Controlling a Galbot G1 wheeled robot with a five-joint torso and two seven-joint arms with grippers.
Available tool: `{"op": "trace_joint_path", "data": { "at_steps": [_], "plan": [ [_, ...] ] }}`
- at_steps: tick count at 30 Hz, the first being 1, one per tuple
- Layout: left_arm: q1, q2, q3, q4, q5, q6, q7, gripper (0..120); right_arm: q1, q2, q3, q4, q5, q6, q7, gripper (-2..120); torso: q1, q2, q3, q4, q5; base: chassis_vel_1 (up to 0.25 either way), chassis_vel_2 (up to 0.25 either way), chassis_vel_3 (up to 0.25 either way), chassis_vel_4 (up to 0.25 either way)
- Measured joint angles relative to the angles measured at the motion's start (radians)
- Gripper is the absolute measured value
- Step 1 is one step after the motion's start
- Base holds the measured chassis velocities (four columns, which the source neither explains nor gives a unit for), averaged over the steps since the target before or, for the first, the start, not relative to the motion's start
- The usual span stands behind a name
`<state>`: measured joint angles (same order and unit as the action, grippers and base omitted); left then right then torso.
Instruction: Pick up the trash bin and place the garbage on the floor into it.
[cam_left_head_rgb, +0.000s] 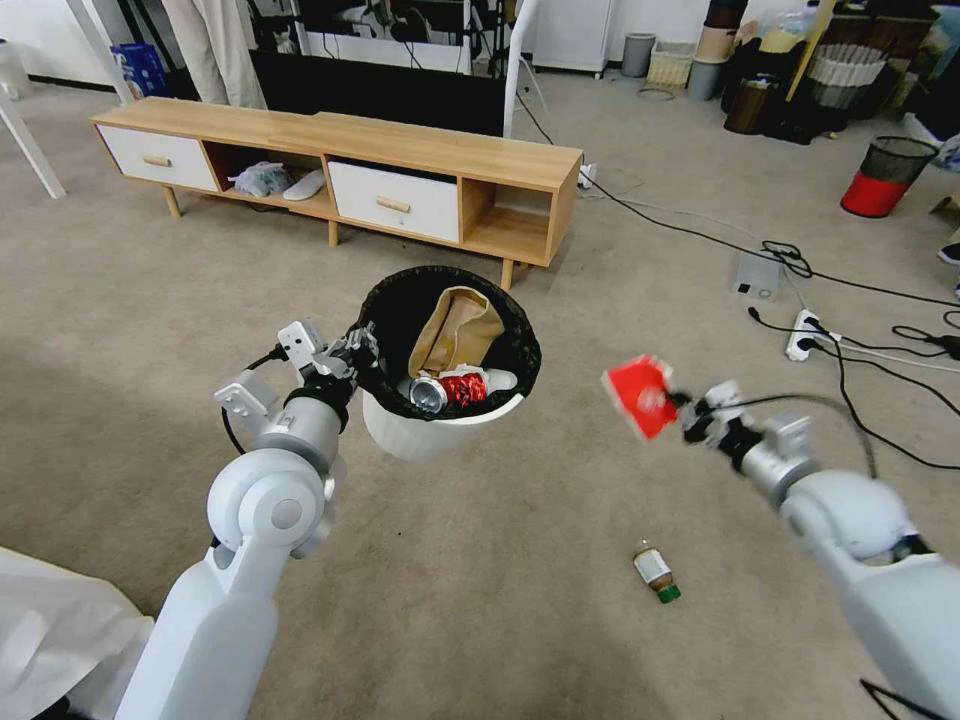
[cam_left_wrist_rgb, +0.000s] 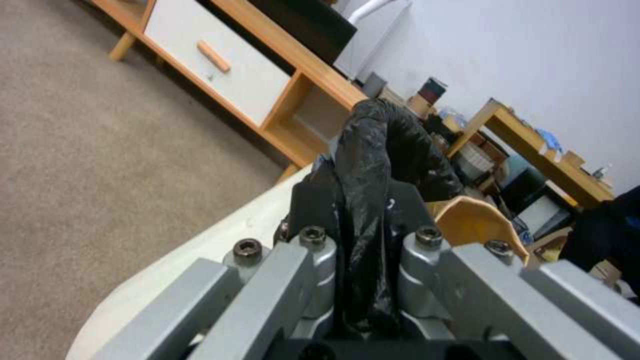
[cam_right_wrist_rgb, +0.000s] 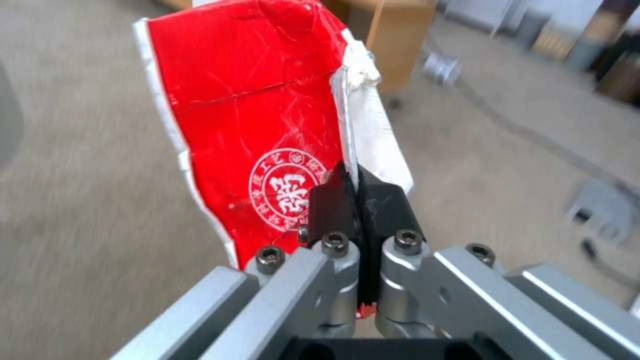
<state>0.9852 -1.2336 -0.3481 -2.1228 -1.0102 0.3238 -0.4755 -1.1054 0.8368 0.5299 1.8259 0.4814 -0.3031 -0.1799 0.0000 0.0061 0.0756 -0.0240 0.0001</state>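
The white trash bin (cam_left_head_rgb: 430, 432) with its black bag liner hangs above the carpet, my left gripper (cam_left_head_rgb: 358, 358) shut on its rim (cam_left_wrist_rgb: 363, 165). Inside lie a brown paper bag (cam_left_head_rgb: 455, 325), a crushed red can (cam_left_head_rgb: 447, 390) and white tissue (cam_left_head_rgb: 500, 379). To the bin's right and apart from it, my right gripper (cam_left_head_rgb: 685, 408) is shut on a red packet (cam_left_head_rgb: 640, 396), held in the air; the packet (cam_right_wrist_rgb: 257, 120) has a white round emblem. A small brown bottle (cam_left_head_rgb: 655, 572) with a green cap lies on the floor below the right arm.
A low wooden cabinet (cam_left_head_rgb: 340, 165) with white drawers stands behind the bin. Black cables (cam_left_head_rgb: 800, 265) and a white power strip (cam_left_head_rgb: 802, 335) cross the floor at the right. A red-based mesh bin (cam_left_head_rgb: 888, 175) stands far right. Open carpet lies in front.
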Motion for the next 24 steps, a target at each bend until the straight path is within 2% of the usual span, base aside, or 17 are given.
{"op": "trace_joint_path", "data": {
  "at_steps": [6, 16, 24],
  "plan": [
    [0.003, 0.003, 0.007, 0.005, -0.006, 0.009, -0.005, 7, 0.023, -0.020, 0.122, 0.134, 0.073, 0.021, 0.000, 0, 0.000, 0.000, 0.000, 0.0000, 0.0000, 0.000, 0.000, 0.000, 0.000],
    [0.008, 0.009, 0.041, 0.011, -0.012, 0.020, -0.008, 7, 0.049, -0.070, 0.187, 0.284, 0.161, 0.060, -0.009, 0, 0.000, 0.000, 0.000, 0.0000, -0.0001, 0.000, 0.000, 0.000, 0.000],
    [-0.013, 0.030, 0.119, 0.028, -0.024, 0.036, -0.007, 7, 0.054, -0.156, 0.134, 0.350, 0.230, 0.142, -0.070, 0, 0.000, 0.000, 0.000, 0.0000, -0.0001, 0.000, 0.000, 0.000, 0.000]
  ]
}}
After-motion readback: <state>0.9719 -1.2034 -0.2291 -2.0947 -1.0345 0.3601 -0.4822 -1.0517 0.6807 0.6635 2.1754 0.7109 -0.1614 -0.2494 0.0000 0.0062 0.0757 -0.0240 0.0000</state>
